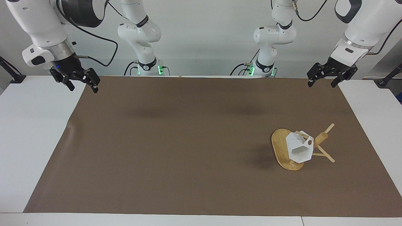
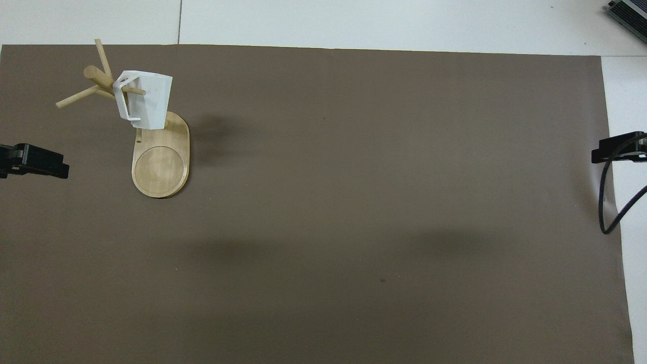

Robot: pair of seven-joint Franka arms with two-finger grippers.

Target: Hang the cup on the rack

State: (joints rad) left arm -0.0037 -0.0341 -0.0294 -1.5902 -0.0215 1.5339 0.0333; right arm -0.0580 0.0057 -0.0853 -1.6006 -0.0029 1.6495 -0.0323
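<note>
The white faceted cup [image 1: 300, 148] hangs by its handle on a peg of the bamboo rack [image 1: 280, 145], tilted, with its mouth turned away from the robots. The rack stands on the brown mat toward the left arm's end of the table. In the overhead view the cup [image 2: 146, 101] hangs over the end of the rack's oval base [image 2: 160, 167] that bears the post. My left gripper [image 1: 321, 83] is open and empty, up in the air over the mat's corner, well apart from the rack; it shows at the overhead view's edge [image 2: 35, 162]. My right gripper [image 1: 83, 88] is open and empty over the mat's corner at the right arm's end, and waits.
A brown mat [image 1: 188, 141] covers most of the white table [image 1: 31, 141]. A black cable [image 2: 609, 202] hangs by the right gripper [image 2: 619, 150]. A grey device [image 2: 629, 12] sits at the table's corner farthest from the robots, toward the right arm's end.
</note>
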